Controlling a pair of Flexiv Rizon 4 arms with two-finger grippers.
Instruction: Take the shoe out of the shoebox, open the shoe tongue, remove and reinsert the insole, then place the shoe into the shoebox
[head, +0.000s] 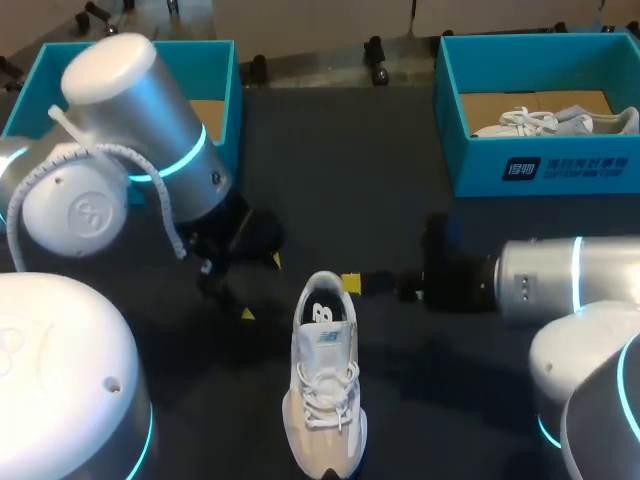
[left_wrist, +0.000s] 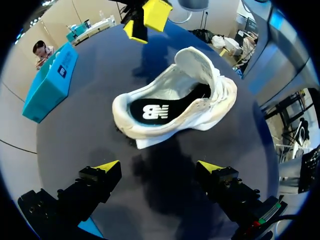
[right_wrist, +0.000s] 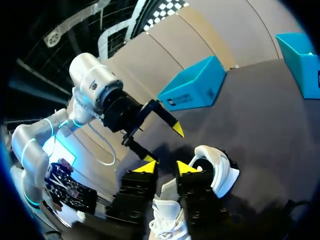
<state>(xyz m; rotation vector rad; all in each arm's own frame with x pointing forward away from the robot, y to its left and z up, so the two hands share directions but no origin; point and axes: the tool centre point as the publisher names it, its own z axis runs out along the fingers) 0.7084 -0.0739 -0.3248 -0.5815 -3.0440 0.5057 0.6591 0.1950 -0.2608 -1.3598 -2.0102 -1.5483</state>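
Left box (head: 228, 95) is seen well behind the left claw (head: 261, 287), at the table's (head: 340, 180) far edge. Left claw is spread wide, nothing held between its fingers; it is poised low over the table. The shoe (head: 325, 385) is found just ahead of the left claw in the left wrist view, heel end to the left, apart from both fingers. It is stood upright on its sole on the table, outside both boxes. The tongue (left_wrist: 197, 62) is seen raised above the opening, and the dark insole (left_wrist: 150, 111) is seated inside. Laces are tied over the forefoot. Right claw (head: 358, 284) is placed just beside the heel collar, on the far side of the shoe from the left claw. Its fingers are set a narrow gap apart, with nothing pinched between them. Contact with the heel cannot be told. The two claws are faced toward each other, near but apart. Right box (head: 540, 165) is located well behind the right claw, at the far edge, and a second shoe (head: 555, 122) is laid inside it.
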